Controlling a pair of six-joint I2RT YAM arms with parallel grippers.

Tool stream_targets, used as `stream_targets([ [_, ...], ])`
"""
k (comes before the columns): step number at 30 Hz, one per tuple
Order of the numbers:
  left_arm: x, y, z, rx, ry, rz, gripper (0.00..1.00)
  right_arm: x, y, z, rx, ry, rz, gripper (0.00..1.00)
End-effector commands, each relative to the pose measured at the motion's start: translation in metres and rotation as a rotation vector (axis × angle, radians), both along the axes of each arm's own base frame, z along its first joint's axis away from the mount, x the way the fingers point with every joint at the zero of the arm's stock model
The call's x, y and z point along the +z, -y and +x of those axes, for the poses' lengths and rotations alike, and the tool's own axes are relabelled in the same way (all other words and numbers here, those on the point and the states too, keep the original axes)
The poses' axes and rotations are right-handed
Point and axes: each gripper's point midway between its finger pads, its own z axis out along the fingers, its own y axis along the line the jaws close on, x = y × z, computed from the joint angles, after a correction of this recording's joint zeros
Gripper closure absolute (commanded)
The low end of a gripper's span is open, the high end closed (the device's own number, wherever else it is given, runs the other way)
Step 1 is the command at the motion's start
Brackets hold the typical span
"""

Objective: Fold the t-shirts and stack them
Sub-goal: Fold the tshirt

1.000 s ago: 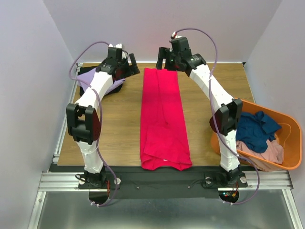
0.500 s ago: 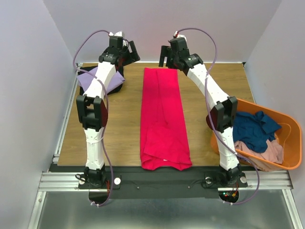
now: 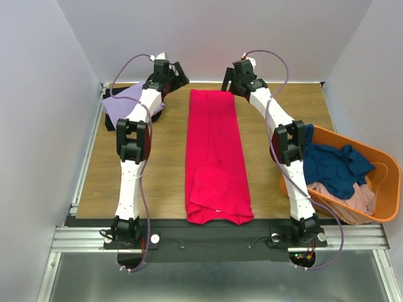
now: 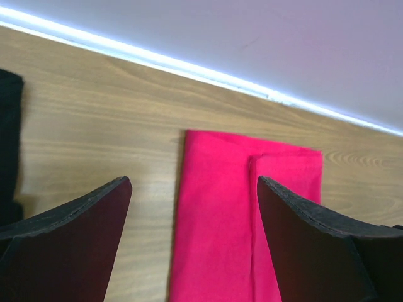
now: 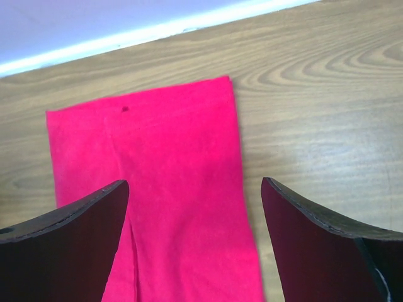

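Note:
A bright crimson-pink t-shirt, folded into a long narrow strip, lies flat down the middle of the table. Its far end shows in both wrist views. My left gripper hovers open above the strip's far left corner, holding nothing. My right gripper hovers open above the far right corner, also empty. A lavender t-shirt lies on a black one at the far left. A navy t-shirt and a dusty pink one sit in the tub.
The orange plastic tub stands at the right edge of the table, beside the right arm. The back wall rises just beyond the shirt's far end. An edge of the black cloth shows at the left of the left wrist view.
Both arms have lowered their grippers toward the table. Both grippers stay open above the pink shirt's far end.

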Motion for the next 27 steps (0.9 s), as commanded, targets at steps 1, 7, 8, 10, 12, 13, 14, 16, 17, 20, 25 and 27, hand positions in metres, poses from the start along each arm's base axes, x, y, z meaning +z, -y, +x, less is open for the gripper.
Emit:
stream_targets([
  [1,0.074,0.014,0.029,0.002,0.248,-0.108,0.08,0.004,0.007,0.035,-0.039,0.110,0.060,0.09],
  [7,0.057,0.021,0.034,0.001,0.247,-0.127,0.08,-0.018,-0.003,0.040,-0.034,0.092,0.124,0.11],
  [8,0.055,0.022,0.034,-0.001,0.244,-0.127,0.08,-0.023,-0.004,0.041,-0.036,0.087,0.129,0.12],
  [10,0.048,0.024,0.032,-0.005,0.230,-0.133,0.09,-0.031,-0.005,0.041,-0.035,0.075,0.135,0.12],
  [12,0.046,0.025,0.031,-0.010,0.226,-0.133,0.09,-0.033,-0.005,0.041,-0.037,0.075,0.131,0.13],
  [13,0.044,0.027,0.030,-0.014,0.225,-0.133,0.09,-0.034,-0.004,0.041,-0.038,0.074,0.127,0.13],
  [14,0.044,0.028,0.030,-0.017,0.226,-0.131,0.09,-0.033,-0.005,0.041,-0.038,0.078,0.125,0.13],
  [16,0.040,0.029,0.028,-0.025,0.221,-0.128,0.09,-0.030,-0.001,0.041,-0.050,0.084,0.118,0.13],
  [17,0.038,0.030,0.028,-0.028,0.217,-0.129,0.09,-0.029,0.001,0.042,-0.061,0.089,0.114,0.13],
  [20,0.035,0.030,0.027,-0.030,0.210,-0.129,0.09,-0.028,0.003,0.041,-0.068,0.092,0.110,0.13],
  [25,0.031,0.031,0.026,-0.039,0.205,-0.122,0.09,-0.027,0.006,0.039,-0.085,0.092,0.099,0.13],
  [27,0.031,0.033,0.026,-0.045,0.206,-0.124,0.09,-0.026,0.009,0.039,-0.105,0.096,0.088,0.13],
])
